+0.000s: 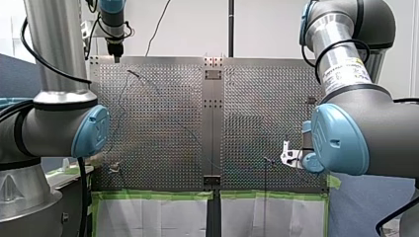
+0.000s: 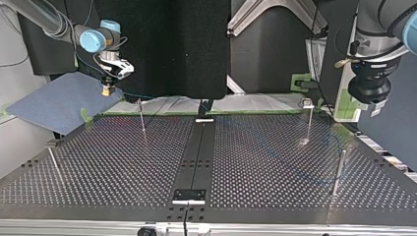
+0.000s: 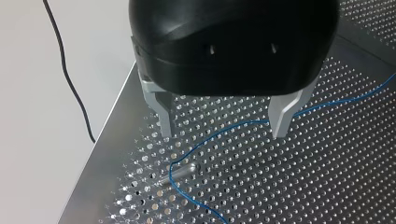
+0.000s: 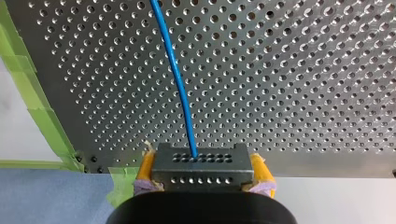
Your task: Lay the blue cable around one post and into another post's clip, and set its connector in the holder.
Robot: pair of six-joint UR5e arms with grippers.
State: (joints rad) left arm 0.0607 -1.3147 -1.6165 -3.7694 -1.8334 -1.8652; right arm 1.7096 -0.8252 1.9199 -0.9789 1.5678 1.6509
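Clamped in my right gripper (image 4: pixel 201 160), between yellow pads, sat the dark connector (image 4: pixel 201 175), its blue cable (image 4: pixel 180 84) running ahead over the perforated table (image 4: pixel 303 70). My left gripper (image 3: pixel 223 133) hung spread above the cable's bend at a post (image 3: pixel 182 171).

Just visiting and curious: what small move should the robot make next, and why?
Likely my right gripper, shut on the connector, should pull gently to take up slack: the blue cable already bends around a post under my open left gripper, yet lies in loose curves.
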